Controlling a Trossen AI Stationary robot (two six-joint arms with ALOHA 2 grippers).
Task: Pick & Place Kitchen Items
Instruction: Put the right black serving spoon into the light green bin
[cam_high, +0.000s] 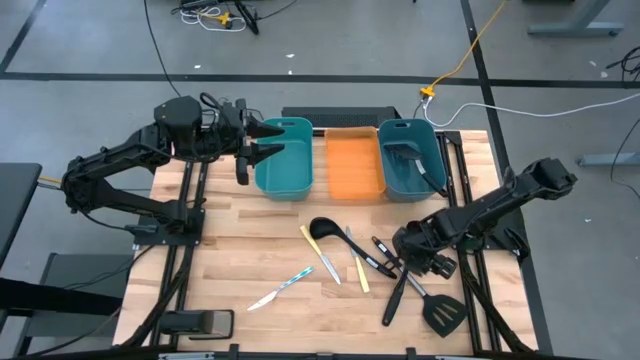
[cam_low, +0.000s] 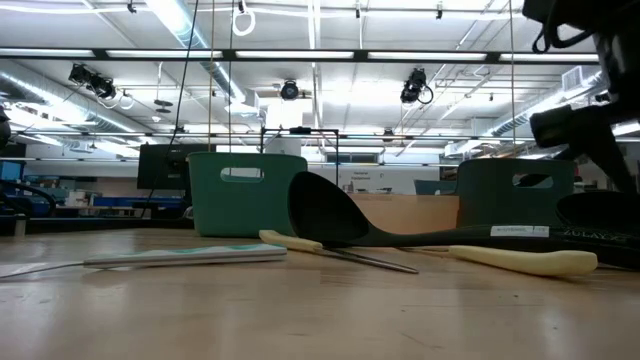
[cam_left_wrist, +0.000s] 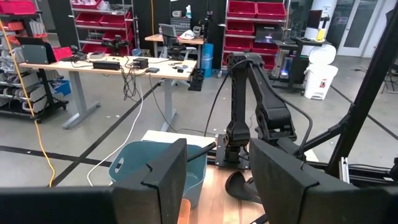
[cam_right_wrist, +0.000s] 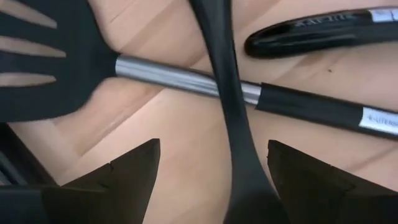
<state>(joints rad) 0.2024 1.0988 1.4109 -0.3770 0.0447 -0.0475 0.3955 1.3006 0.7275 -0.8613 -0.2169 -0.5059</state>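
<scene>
A: Far left of the bench (cam_high: 250, 250)?
B: Left gripper (cam_high: 262, 141) raised beside the left rim of the left teal bin (cam_high: 285, 160), jaws parted and holding nothing. Waiting, by the look of it.

A: And the middle?
B: Orange tray (cam_high: 355, 165) between the two bins. In front of it, loose on the wood: a light-blue-handled knife (cam_high: 281, 288), a black ladle (cam_high: 325, 232), two pale yellow-handled knives (cam_high: 358, 272).

A: Further right?
B: Right teal bin (cam_high: 410, 160) with one black utensil already inside. Nearer, right gripper (cam_high: 425, 258) low over a crossed cluster, jaws spread wide and empty, straddling a slim black handle (cam_right_wrist: 231, 106) lying over the steel-necked slotted spatula (cam_right_wrist: 46, 59).

A: Best way to take it?
B: Probably: centre on the upper black handle only, lower until fingertips clear the wood either side, close squarely, lift straight up so the spatula beneath stays put.
</scene>
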